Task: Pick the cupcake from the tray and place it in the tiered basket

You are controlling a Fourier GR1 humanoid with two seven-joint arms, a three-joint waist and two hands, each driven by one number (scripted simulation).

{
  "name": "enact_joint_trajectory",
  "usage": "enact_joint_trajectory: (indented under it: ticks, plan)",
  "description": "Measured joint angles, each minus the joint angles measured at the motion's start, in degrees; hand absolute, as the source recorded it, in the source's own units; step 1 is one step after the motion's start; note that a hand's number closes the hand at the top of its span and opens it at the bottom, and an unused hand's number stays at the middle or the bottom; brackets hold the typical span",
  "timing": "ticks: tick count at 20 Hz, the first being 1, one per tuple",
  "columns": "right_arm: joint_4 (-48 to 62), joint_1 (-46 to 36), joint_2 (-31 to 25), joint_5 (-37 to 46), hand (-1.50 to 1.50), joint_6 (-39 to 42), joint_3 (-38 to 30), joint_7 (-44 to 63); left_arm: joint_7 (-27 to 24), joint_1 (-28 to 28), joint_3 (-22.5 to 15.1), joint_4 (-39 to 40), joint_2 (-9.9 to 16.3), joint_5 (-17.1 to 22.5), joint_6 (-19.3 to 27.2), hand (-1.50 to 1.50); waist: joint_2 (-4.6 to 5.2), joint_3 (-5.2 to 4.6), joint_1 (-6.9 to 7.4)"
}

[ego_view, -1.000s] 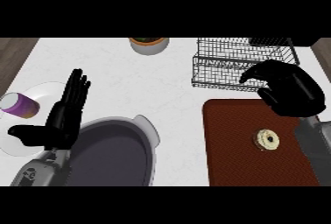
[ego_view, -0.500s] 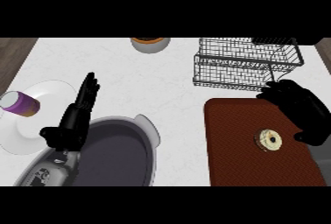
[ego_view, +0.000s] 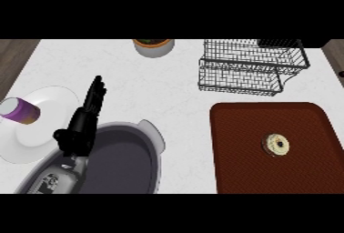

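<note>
Gone from view since the earlier frames: the right hand, which hovered between basket and tray.

Left hand (ego_view: 82, 123): black, fingers straight and together, pointing far; resting at left over the rim of the dark grey pot (ego_view: 118, 159), holding nothing.

Small pale round cupcake (ego_view: 276, 143): lies on the dark red rectangular tray (ego_view: 235, 154), right of centre, untouched.

Black wire tiered basket (ego_view: 250, 66): far right, beyond the tray, nothing seen inside.

Purple cup (ego_view: 20, 110): on the white round plate (ego_view: 50, 98), far left.

Progress: judged not begun; picking and placing both remain.
</note>
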Motion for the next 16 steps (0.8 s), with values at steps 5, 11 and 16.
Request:
enact_joint_trajectory:
  ticks: [5, 11, 16]
  plan:
    - [-10.42, -3.76, -5.72, 9.45, -1.5, 1.21, -4.64, 0.23, 0.11, 0.38, -0.02, 0.48, -0.27, -0.29, 0.42, 0.0, -0.5, 0.0, -0.71]
    - [-24.82, -4.6, -5.4, 22.97, -1.5, 1.8, -8.69, -0.12, 0.62, 0.24, -0.14, 0.31, -0.36, -0.73, 0.61, 0.0, -0.43, 0.02, -0.71]
    - [-34.46, -1.41, -1.64, 33.67, -1.5, 2.07, -10.6, -1.99, 1.3, -0.54, 0.19, 0.33, -0.42, -0.87, 0.51, 0.0, -0.18, -0.01, -0.62]
